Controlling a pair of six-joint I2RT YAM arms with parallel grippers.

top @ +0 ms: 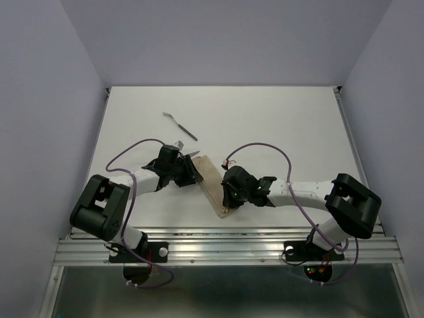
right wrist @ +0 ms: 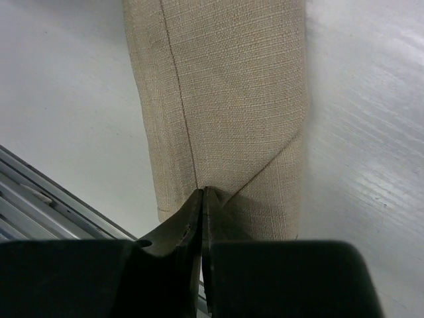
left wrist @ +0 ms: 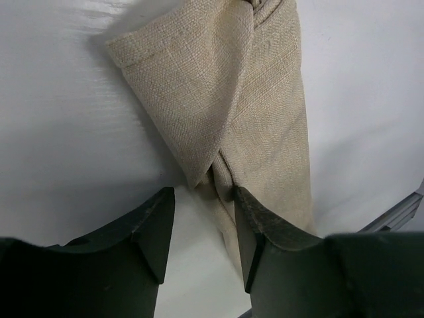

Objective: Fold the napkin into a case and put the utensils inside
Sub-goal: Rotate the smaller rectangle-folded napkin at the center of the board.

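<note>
The napkin (right wrist: 225, 99) seems pinched in right pincer (right wrist: 203, 196); left pincer (left wrist: 203, 199) straddles it.

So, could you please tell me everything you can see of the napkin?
The napkin is plain beige woven cloth, folded into a narrow oblong strip lying flat and slanted on the white table. A stitched hem runs along it and diagonal folds cross it. The right gripper is shut at one fold corner, apparently pinching it; the left gripper stands open, straddling a fold tip.
</note>
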